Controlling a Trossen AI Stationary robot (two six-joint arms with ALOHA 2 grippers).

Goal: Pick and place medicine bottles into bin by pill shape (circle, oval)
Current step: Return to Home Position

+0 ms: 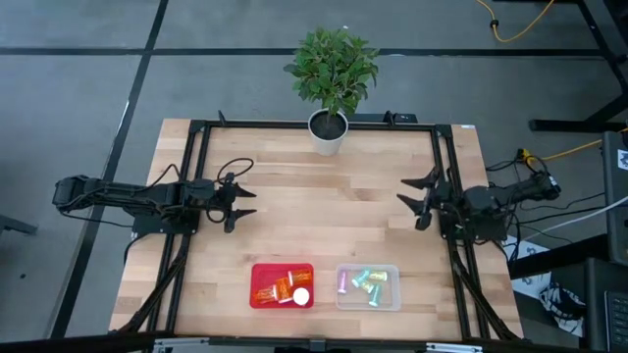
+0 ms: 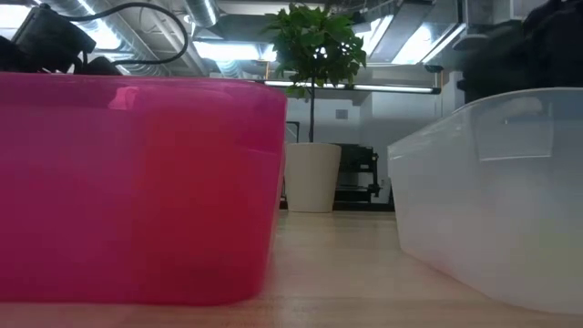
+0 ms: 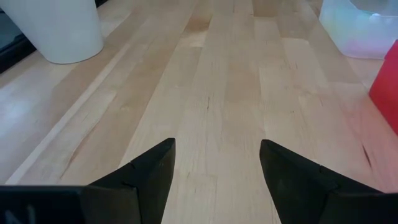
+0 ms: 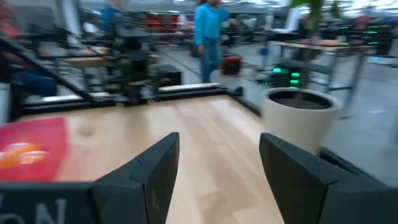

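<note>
Tools first: my left tool [image 1: 251,202] sits off the plant's [image 1: 331,69] left side and my right tool [image 1: 404,199] off its right, both with fingers spread and empty. On the table [image 1: 324,216], across from the plant, the red bin [image 1: 263,271] holds orange medicine bottles [image 1: 278,289] and the transparent bin [image 1: 395,290] holds pastel bottles [image 1: 368,284]. I see none loose, so I judge the sorting done. The bottles lie well apart from both tools.

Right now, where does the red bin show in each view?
High view: red bin, near table edge, beside clear bin.
Low view: red bin fills left half.
Left wrist view: red bin cropped, beside clear bin.
Right wrist view: red bin, cropped at edge.
Shared landmark: white plant pot.
</note>
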